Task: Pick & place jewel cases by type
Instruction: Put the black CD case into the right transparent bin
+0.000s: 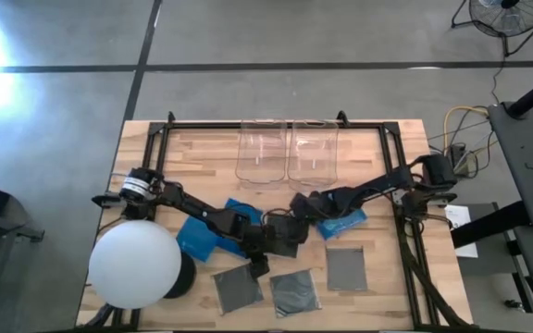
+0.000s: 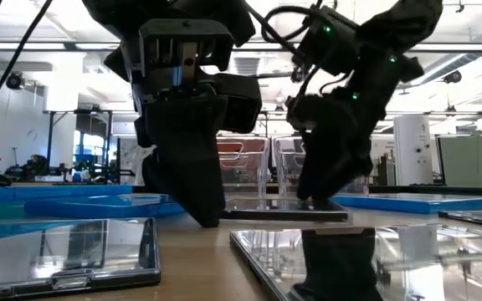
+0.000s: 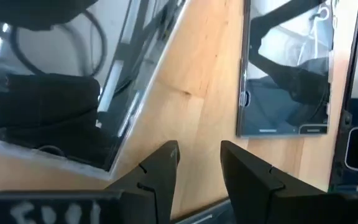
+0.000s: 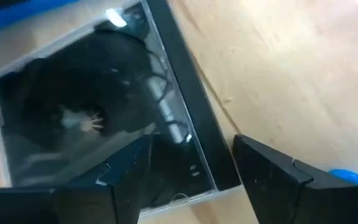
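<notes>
Dark grey glossy jewel cases lie flat on the wooden counter: three in a front row and one at the centre, between both arms. The right gripper is down at this centre case, jaws partly open and empty. The left gripper is low beside it, jaws narrowly apart, holding nothing. The high view also shows the blue jewel cases, the two clear plastic bins and the large white sphere.
</notes>
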